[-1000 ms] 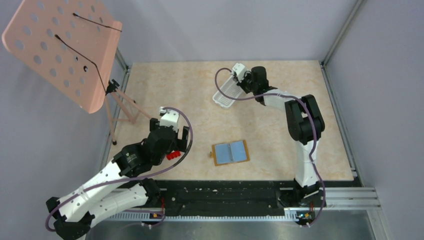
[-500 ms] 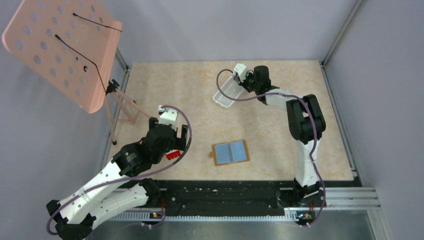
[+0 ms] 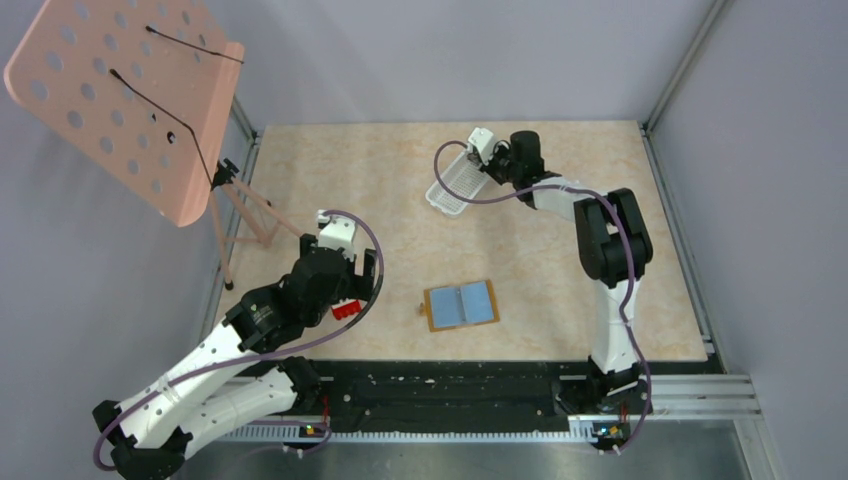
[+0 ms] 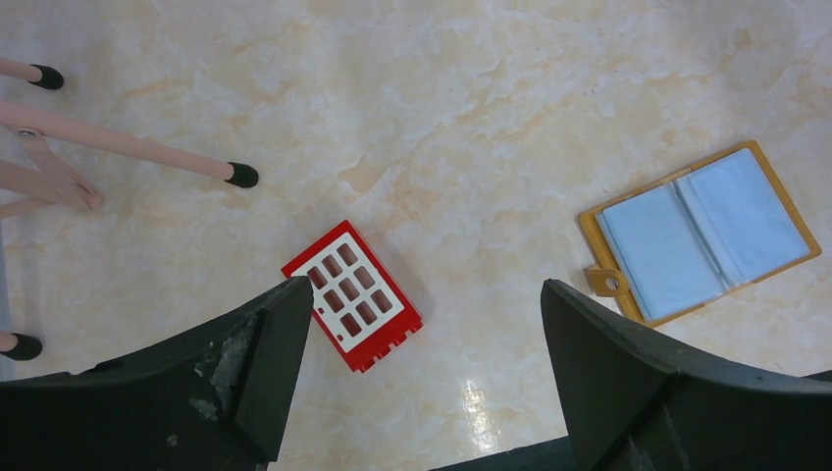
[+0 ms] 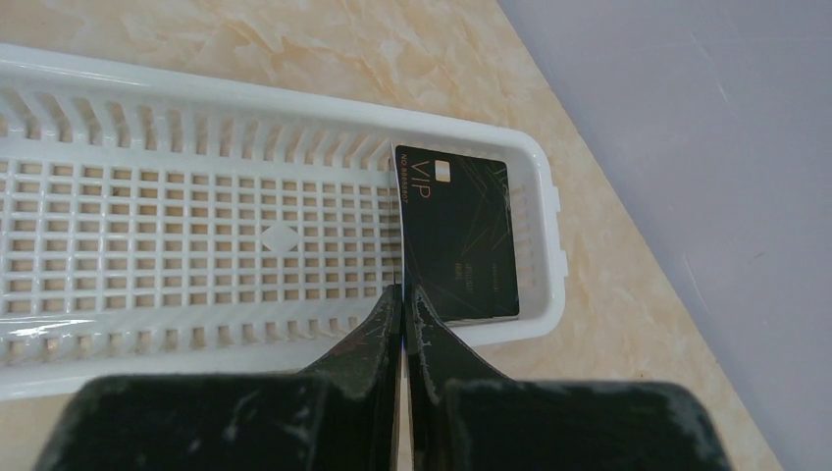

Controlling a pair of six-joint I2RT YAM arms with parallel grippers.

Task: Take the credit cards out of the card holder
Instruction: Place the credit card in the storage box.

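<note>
Task looks partway done: a black VIP card (image 5: pixel 461 240) lies flat at the end of the white tray (image 5: pixel 294 93). The R gripper (image 5: pixel 400 294) hangs over that end w/ fingers clenched tight. A thin pale edge runs up from betw. the tips, prob. a pale card (image 5: pixel 396 216) pinched edge-on and not yet dropped. The holder (image 3: pixel 461 305) lies open flat, centre-front of the table (image 3: pixel 400 180), tab to its left, well apart from both arms. Both inner panels show blue-grey, and I can't tell if more cards sit in the sleeves, so what's left is unclear. The L gripper (image 4: pixel 420 289) is spread wide and empty, hovering high above the table near a red block (image 4: pixel 353 294). Room: bare tabletop all round the holder, though it's near the front edge. The block sits to the left of the holder, and the pink stand's legs (image 4: pixel 128 162) crowd the L side. The tray is toward the far edge, w/ the back wall close beyond.
</note>
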